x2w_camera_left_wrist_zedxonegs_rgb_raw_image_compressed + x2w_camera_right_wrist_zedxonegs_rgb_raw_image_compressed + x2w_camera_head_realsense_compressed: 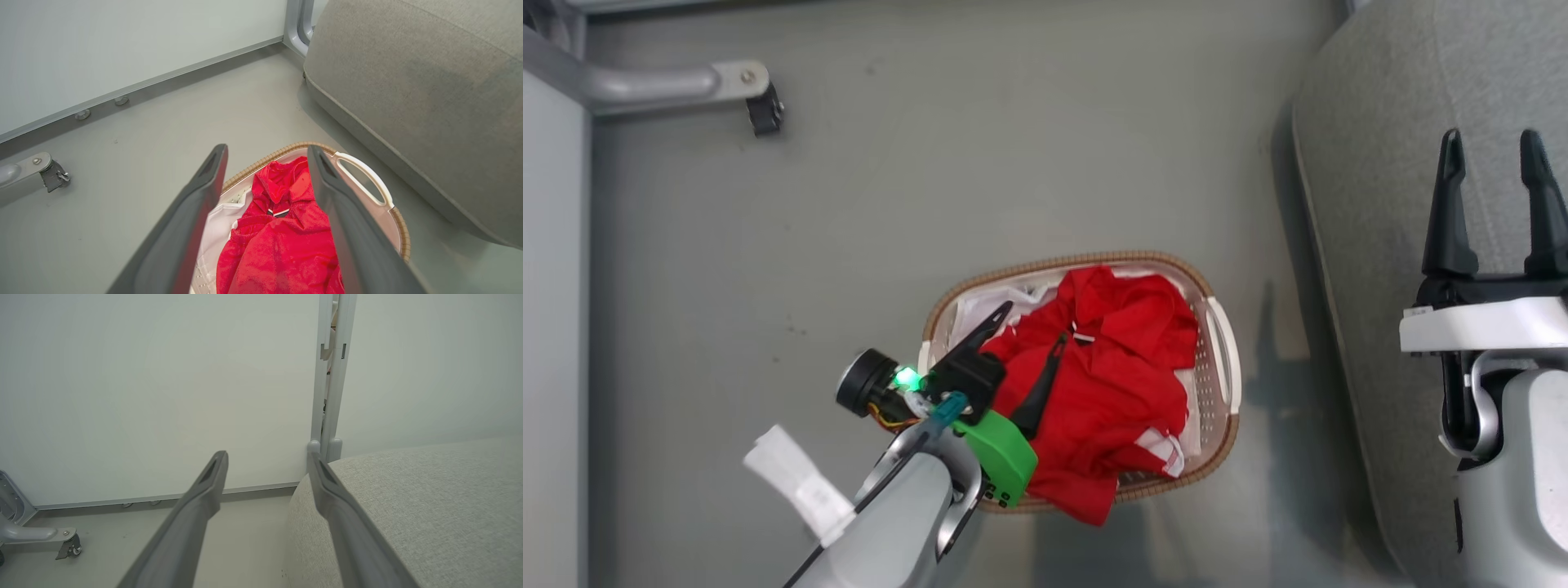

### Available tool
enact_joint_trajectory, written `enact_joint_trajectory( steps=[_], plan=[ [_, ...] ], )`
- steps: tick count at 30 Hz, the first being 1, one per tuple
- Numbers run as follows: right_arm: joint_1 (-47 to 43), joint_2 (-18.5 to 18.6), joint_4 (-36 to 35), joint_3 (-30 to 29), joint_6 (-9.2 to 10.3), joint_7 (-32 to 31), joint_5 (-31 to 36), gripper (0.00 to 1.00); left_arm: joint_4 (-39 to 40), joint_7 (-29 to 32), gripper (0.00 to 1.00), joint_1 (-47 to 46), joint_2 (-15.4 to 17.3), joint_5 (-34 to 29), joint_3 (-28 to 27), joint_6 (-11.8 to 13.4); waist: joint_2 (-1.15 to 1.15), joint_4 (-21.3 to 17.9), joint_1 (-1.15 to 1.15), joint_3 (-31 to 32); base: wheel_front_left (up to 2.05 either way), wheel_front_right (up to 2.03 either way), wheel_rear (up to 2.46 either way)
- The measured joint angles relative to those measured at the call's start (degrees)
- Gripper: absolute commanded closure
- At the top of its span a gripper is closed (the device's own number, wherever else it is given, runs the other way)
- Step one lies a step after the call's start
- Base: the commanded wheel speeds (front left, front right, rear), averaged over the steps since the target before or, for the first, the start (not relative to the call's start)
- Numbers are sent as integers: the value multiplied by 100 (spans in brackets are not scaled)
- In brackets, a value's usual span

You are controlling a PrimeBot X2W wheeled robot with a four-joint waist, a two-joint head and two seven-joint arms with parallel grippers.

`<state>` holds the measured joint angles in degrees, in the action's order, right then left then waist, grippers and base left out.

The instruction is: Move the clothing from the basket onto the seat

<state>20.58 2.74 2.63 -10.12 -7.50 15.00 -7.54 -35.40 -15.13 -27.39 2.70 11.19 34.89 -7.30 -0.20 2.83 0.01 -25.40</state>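
Observation:
Red clothing (1107, 384) with white stripe trim fills the cream basket (1223, 339), which stands on the floor; one red edge hangs over the near rim. My left gripper (1033, 325) is open just above the pile, its two dark fingers straddling the red cloth, nothing held. In the left wrist view the clothing (282, 241) lies between the spread fingers (196, 212), with the basket's rim (363, 167) beyond. The grey seat (1380, 163) lies to the right. My right gripper (1490, 147) hovers open over the seat (429, 506), empty.
A grey metal leg with a caster (760, 98) stands at the far left on the floor. A white wall panel (163, 396) and a grey upright post (333, 375) close off the back. Bare grey floor (931, 204) lies beyond the basket.

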Motion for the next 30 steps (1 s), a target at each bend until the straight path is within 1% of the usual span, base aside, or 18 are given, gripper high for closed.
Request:
enact_joint_trajectory(
  steps=[3, 6, 10, 13, 21, 25, 28, 30],
  plan=[
    [79, 1, -263, 36, 0, 0, -1, 0, -531, 1, 0, -399, 1, -4, 597, 0, 0, -34, 0, -372, 0, 0, 0],
    [207, 3, -491, 98, 0, 0, -2, 0, -893, 1, 0, -797, -3, 107, 1084, -8, 0, -89, 0, -729, 0, 0, 0],
    [320, 4, -695, 164, -1, 0, -62, 0, -1288, 1, 0, -1262, -3, 236, 1584, -8, 0, -192, -1, -1175, 0, 0, 0],
    [391, 4, -771, 218, -1, 0, -115, 0, -1660, 1, 0, -1519, -4, 348, 1849, -9, 0, -291, -1, -1475, 0, 0, 0],
    [625, 7, -947, 222, -1, 0, -267, 0, -2377, 1, 0, -2177, -3, 479, 2156, -9, 0, -559, 0, -2187, 0, 0, 0],
    [710, 7, -994, 237, -1, 0, -297, 0, -2561, 0, 0, -2394, -2, 475, 2227, -7, 0, -653, -1, -2470, 0, 0, 0],
    [750, 5, -1021, 280, -1, 0, -309, 0, -2660, 1, 0, -2591, -3, 439, 2225, 79, 0, -713, -1, -2664, 0, 0, 0],
    [772, 7, -1032, 312, -1, 0, -311, 0, -2711, 1, 0, -2700, -2, 432, 2225, 83, 0, -742, -1, -2760, 0, 0, 0]
  ],
)
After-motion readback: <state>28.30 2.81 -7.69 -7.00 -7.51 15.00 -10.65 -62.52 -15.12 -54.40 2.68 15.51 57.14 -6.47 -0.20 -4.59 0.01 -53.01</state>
